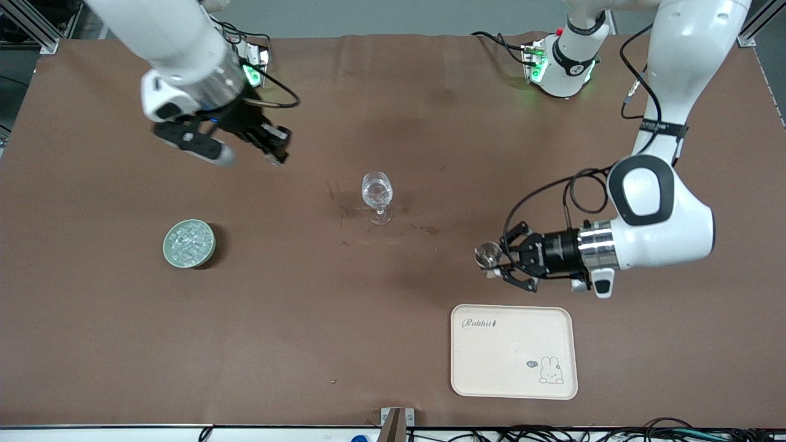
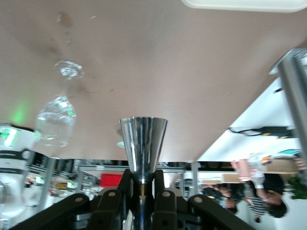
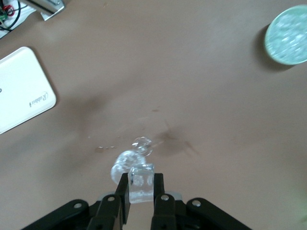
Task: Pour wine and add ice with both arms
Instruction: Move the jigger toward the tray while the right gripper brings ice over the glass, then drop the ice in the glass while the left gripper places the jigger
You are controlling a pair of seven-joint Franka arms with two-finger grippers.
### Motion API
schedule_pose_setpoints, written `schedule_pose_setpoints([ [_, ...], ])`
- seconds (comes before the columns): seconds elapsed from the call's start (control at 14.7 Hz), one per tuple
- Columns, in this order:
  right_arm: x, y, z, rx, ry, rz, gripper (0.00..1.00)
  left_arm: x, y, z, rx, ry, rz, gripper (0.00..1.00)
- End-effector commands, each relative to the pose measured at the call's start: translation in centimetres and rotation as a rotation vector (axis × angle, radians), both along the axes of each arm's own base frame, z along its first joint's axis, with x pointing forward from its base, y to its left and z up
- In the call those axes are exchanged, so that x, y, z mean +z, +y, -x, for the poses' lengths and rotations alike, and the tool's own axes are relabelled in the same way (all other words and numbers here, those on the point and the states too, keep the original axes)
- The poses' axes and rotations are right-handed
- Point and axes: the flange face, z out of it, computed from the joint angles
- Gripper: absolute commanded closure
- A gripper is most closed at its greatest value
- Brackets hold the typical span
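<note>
Your left gripper (image 1: pixel 494 263) is pinching a steel jigger (image 1: pixel 489 254) above the table beside the cream tray (image 1: pixel 513 368); your right gripper (image 1: pixel 277 146) is clamping an ice cube (image 3: pixel 141 184) over the table, with remaining ice (image 1: pixel 188 241) sitting in the pale-green dish (image 1: pixel 189 244) and the wine glass (image 1: pixel 377 196) standing mid-table

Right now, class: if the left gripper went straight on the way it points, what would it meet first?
Probably the stemmed glass. The left gripper, shut on a shiny metal cup, points across the table toward it. Depth is unclear; it might pass beside it.
</note>
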Motion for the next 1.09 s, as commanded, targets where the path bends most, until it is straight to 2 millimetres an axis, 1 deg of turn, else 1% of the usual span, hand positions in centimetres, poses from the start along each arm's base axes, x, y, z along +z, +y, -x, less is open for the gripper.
schedule_pose_setpoints([
  [0.0,-3.5,4.3,0.3,-0.010,0.017,0.023,0.96,-4.0,1.4,-4.3,0.043,-0.016,0.047,0.99],
  [0.07,-4.8,6.1,0.7,-0.017,0.007,0.038,0.96,-5.2,2.7,-5.0,0.090,-0.008,0.075,0.99],
  [0.14,-6.3,7.5,0.9,-0.025,0.014,0.052,0.96,-6.3,4.9,-5.8,0.139,-0.019,0.080,0.99],
  [0.2,-8.0,9.0,1.3,-0.008,0.022,0.070,0.96,-7.5,6.0,-6.1,0.161,-0.031,0.090,0.99],
  [0.27,-9.4,10.1,1.7,0.004,0.030,0.082,0.96,-9.0,6.5,-6.5,0.181,-0.049,0.107,0.98],
  [0.34,-10.8,10.7,1.7,0.001,0.045,0.091,0.96,-10.4,6.8,-7.2,0.212,-0.056,0.121,0.98],
  [0.41,-12.0,11.5,1.9,0.015,0.049,0.110,0.96,-11.7,7.0,-7.4,0.233,-0.053,0.117,0.98],
  [0.61,-14.6,13.0,2.2,0.006,0.053,0.129,0.96,-15.2,7.6,-7.5,0.303,-0.057,0.087,0.99],
  [0.68,-15.6,13.5,2.5,0.010,0.044,0.147,0.96,-17.1,7.7,-7.3,0.326,-0.060,0.085,0.99],
  [0.75,-16.7,14.0,2.6,0.010,0.048,0.165,0.96,-18.4,7.8,-7.2,0.345,-0.081,0.090,0.99],
  [0.82,-17.6,14.2,2.7,0.008,0.053,0.179,0.96,-19.3,8.0,-7.2,0.375,-0.096,0.108,0.99],
  [0.89,-17.9,14.4,2.9,0.011,0.056,0.182,0.96,-20.0,7.6,-7.0,0.390,-0.104,0.116,0.99],
  [1.02,-19.2,14.4,3.1,0.018,0.063,0.194,0.96,-21.3,7.6,-6.8,0.397,-0.119,0.115,0.99],
])
